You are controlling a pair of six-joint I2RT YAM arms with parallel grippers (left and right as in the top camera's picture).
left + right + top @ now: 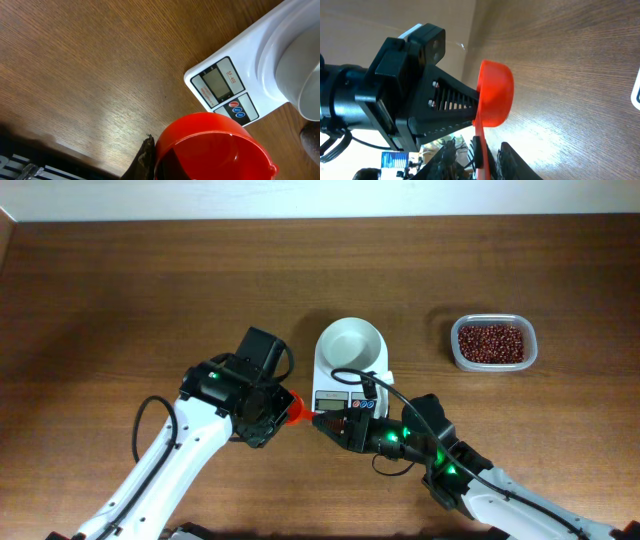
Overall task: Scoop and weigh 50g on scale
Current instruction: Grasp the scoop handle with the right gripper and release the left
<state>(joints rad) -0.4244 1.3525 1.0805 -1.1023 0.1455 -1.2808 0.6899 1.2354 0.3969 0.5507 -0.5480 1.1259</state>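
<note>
Here the left gripper (285, 412) clamps the red scoop (495, 95) beside the scale (330, 375), while the right gripper (479, 152) straddles its handle (478, 134), grip unclear.

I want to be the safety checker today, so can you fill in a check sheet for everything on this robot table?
Surface: brown wooden table, no spills seen.
Job's things: white scale, its bowl top empty; red scoop between the two grippers, in front of the scale; tub of red beans to the scale's right, apart from it.
Clutter: nothing seen.
Grippers: left gripper shut on the scoop's cup; right gripper has its jaws either side of the scoop's handle, grip unclear.
Cables: black cable arcs over the scale's front; second cable loops beside the left arm.
Surroundings: pale strip past the table's far edge.
</note>
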